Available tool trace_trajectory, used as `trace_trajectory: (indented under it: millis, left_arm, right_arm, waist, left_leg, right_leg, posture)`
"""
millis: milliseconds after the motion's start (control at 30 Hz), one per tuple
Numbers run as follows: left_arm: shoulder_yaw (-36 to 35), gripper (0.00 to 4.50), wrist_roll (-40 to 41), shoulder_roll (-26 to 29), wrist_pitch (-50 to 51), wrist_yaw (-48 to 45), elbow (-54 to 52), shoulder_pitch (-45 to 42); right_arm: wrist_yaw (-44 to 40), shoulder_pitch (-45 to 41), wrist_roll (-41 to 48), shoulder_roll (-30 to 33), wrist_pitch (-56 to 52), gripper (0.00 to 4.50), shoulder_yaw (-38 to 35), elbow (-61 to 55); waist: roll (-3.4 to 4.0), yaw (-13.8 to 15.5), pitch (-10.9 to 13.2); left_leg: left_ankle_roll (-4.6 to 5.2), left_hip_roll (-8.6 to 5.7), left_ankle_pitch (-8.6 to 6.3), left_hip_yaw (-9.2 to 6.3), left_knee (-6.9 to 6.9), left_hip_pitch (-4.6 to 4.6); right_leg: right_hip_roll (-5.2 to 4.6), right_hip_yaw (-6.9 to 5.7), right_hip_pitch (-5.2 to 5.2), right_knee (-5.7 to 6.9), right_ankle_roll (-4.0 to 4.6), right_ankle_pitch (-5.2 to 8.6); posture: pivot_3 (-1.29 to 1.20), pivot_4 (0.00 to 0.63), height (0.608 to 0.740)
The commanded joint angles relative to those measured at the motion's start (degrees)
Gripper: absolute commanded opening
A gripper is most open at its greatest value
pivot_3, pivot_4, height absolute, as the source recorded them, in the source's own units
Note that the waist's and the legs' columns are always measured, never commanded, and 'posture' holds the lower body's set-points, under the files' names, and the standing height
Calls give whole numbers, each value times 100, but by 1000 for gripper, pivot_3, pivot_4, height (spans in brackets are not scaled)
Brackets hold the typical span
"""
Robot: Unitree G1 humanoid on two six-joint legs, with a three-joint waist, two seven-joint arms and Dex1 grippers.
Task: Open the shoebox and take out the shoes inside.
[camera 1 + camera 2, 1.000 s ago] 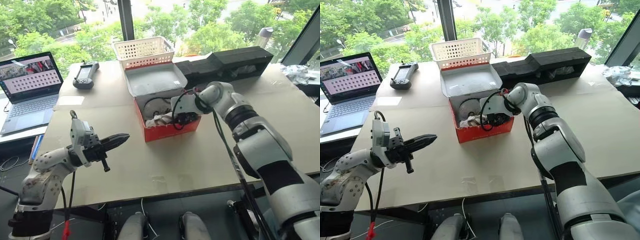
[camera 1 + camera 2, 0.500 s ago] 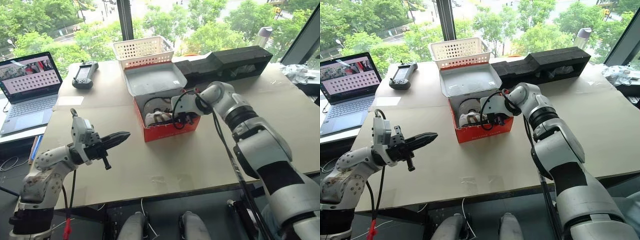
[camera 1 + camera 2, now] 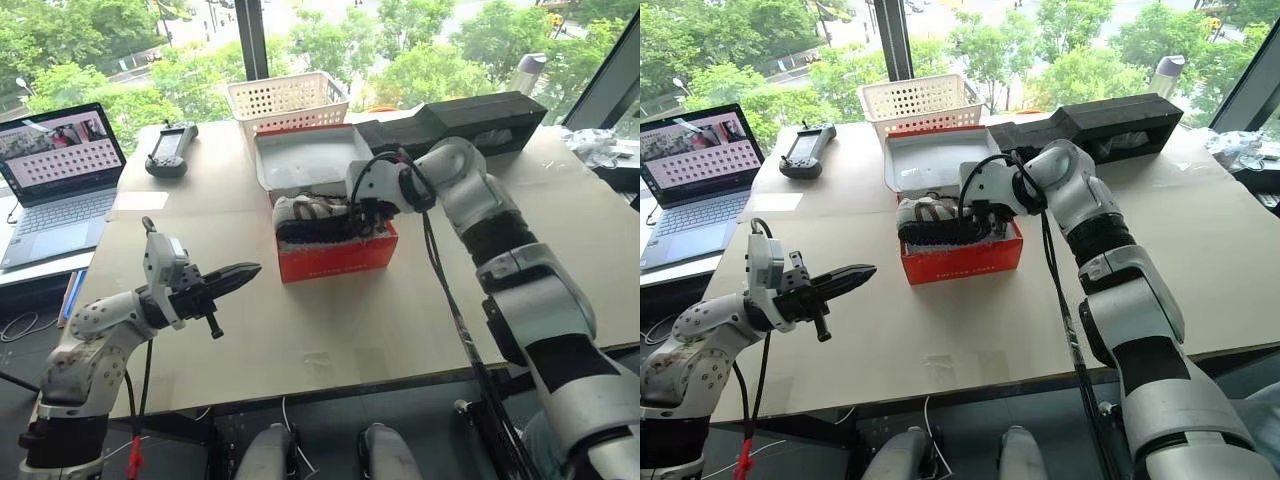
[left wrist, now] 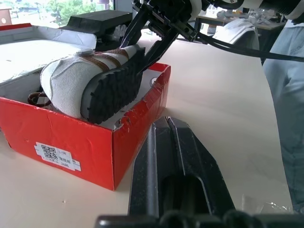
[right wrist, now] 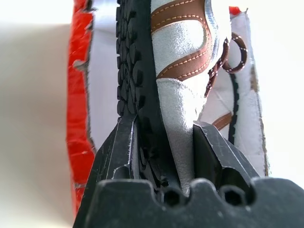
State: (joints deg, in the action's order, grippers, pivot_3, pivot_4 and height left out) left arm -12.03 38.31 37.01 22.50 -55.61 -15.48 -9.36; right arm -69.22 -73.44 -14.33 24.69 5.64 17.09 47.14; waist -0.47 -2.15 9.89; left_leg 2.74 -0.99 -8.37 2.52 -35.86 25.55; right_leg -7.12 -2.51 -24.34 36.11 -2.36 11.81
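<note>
My left hand (image 3: 240, 272) hangs closed and empty over the tabletop (image 3: 330, 330), near the box's left. The shoebox (image 3: 335, 255) sits mid-table, lid back. My right hand (image 5: 164, 142) pinches one shoe (image 3: 315, 220) at the toe, sole against one finger, suede upper against the other, lifted to rim height. Judged light; soft upper, stiff grippy sole. Toe hold suits it. Second shoe (image 5: 237, 118) lies inside.

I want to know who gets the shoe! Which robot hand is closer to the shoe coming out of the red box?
Right. The right gripper has its fingers shut on the shoe, lifted partly out of the shoebox. The left gripper is off to the side over the table, apart from it.
</note>
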Motion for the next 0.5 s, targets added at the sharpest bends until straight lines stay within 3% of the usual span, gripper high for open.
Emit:
trace_trajectory:
  millis: [33,267,367,500]
  left_arm:
    - [-32,0,-1,7,-90,10,-181,-1]
    - [2,0,-16,18,-90,-33,-102,-59]
    - [13,0,0,7,-87,-39,-101,-80]
    - [4,0,42,-26,-105,-43,-104,-94]
  right_arm:
    - [340,-11,328,291,-737,1726,-520,-866]
    - [818,706,1172,686,-2855,1726,-1584,-2856]
    - [1509,818,1208,957,-3197,1726,-2068,-2939]
    - [2616,1240,659,1485,-3021,1726,-2120,-2636]
  waist:
    - [0,14,0]
    - [0,112,0]
    - [0,138,0]
    - [-1,213,0]
  left_leg:
    - [0,0,0,0,0,1]
    - [-1,6,-2,2,-1,2]
    - [-3,4,-3,5,-1,2]
    - [0,-1,-8,7,0,9]
  right_leg:
    - [0,0,-1,0,0,0]
    - [-5,-1,-1,-3,1,0]
    - [-14,-4,-3,-3,2,-1]
    - [-27,-19,-2,-18,21,11]
  posture:
    - [0,150,732]
    - [0,150,732]
    - [0,150,732]
    - [0,150,732]
